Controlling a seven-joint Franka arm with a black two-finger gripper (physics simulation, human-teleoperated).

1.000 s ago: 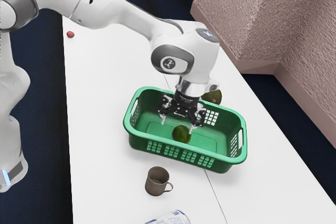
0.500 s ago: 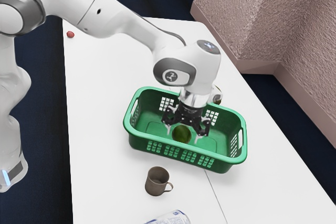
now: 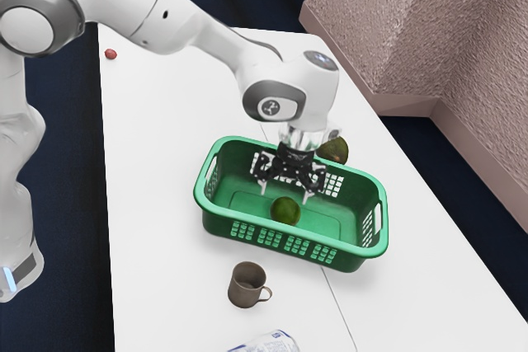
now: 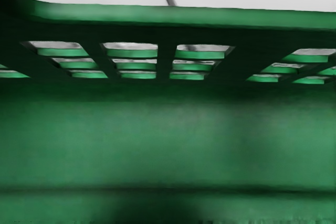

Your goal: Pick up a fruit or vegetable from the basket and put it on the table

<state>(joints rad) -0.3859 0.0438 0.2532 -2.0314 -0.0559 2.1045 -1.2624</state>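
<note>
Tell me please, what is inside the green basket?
One round, dark green fruit shows inside the basket, near my open gripper. In the exterior view, the near wall covers its own foot; anything small there cannot be seen.

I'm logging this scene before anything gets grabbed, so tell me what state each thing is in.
Pincer: open, empty
Basket: upright, with fruit inside
Green fruit: in basket, ungripped
Darker fruit: outside basket
Mug: upright
Can: on its side, partly out of view
Red object: on the table
</note>
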